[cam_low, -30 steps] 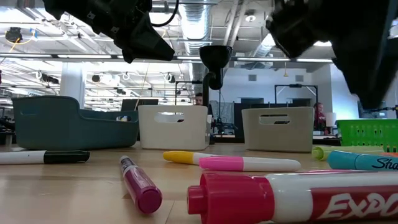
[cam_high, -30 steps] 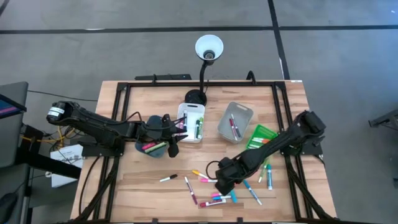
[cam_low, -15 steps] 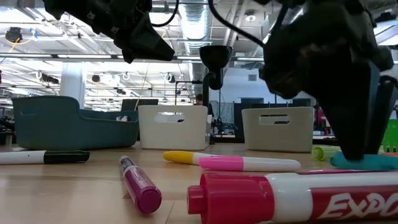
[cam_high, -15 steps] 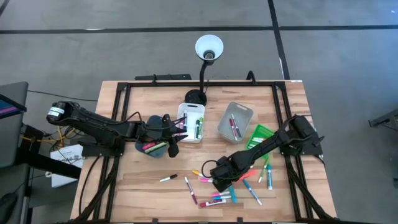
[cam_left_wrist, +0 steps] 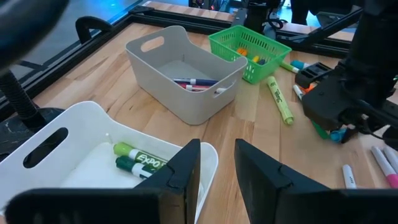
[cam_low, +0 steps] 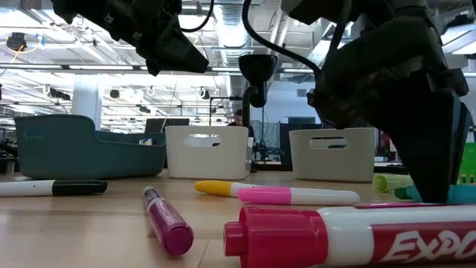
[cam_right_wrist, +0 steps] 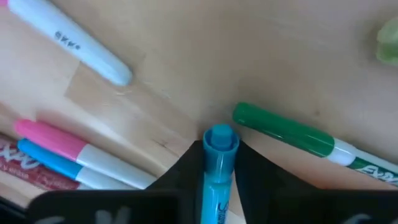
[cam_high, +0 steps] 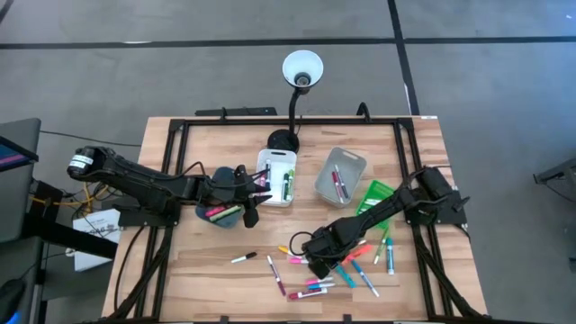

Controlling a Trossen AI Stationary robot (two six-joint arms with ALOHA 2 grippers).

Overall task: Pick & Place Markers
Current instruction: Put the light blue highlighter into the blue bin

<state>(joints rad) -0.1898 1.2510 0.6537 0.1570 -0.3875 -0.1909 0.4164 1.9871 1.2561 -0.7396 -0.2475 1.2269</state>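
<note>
Several markers (cam_high: 310, 284) lie loose on the near part of the wooden table, among them pink, red, blue, green and a black-capped one (cam_high: 243, 258). My right gripper (cam_high: 319, 258) is down among them, shut on a blue marker (cam_right_wrist: 219, 140). In the low view the gripper (cam_low: 435, 195) stands at table level on the right. A green marker (cam_right_wrist: 283, 132) and a pink one (cam_right_wrist: 53, 138) lie beside it. My left gripper (cam_high: 252, 200) hangs open and empty between the teal bin (cam_high: 219, 212) and the white bin (cam_high: 277, 176); the wrist view shows its fingers (cam_left_wrist: 217, 165) over the white bin's rim. My right gripper pinches the blue marker between its two fingers, just behind the cap end (cam_right_wrist: 219, 144), which sticks out past the fingertips. The fingers come from above, pointing down. In the low view the marker (cam_low: 410, 193) shows low at the table top beside the finger.
A grey bin (cam_high: 340, 175) holds red and dark blue markers, the white bin green ones, and a green basket (cam_high: 379, 195) sits to its right. A desk lamp (cam_high: 301, 70) stands at the far edge. A black frame borders the table. Bare wood shows at the near left.
My right gripper has come down from above the table onto the loose markers, shifting slightly toward the left, and its fingers now stand at table level around the blue marker. My left arm has kept still.
</note>
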